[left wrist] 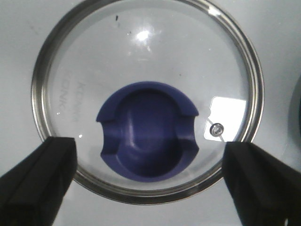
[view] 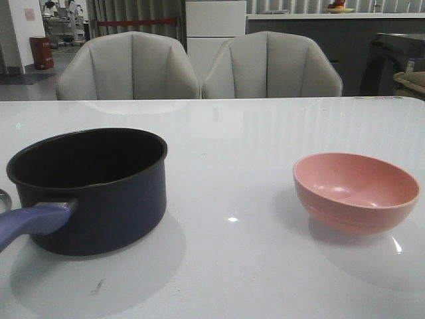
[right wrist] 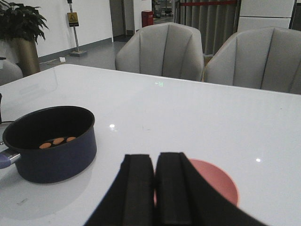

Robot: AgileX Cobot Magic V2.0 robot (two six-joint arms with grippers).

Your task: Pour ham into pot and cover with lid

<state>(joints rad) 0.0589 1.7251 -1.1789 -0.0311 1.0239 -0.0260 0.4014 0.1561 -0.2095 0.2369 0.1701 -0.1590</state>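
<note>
Front and right wrist views share the pot (view: 93, 189); left wrist looks down close

On my table (view: 232, 133) the pot (view: 93, 189) sits toward the left edge with its handle (view: 30, 222) running out to the near left, and the bowl (view: 355, 191) sits well apart from it toward the right edge, both in the near half. I can see the ham (right wrist: 57, 141) lying in the pot, and the lid (left wrist: 141, 101) lies flat on the table just beside the pot, knob (left wrist: 148, 129) up. Two chairs (view: 199, 66) stand side by side behind the far edge.
</note>
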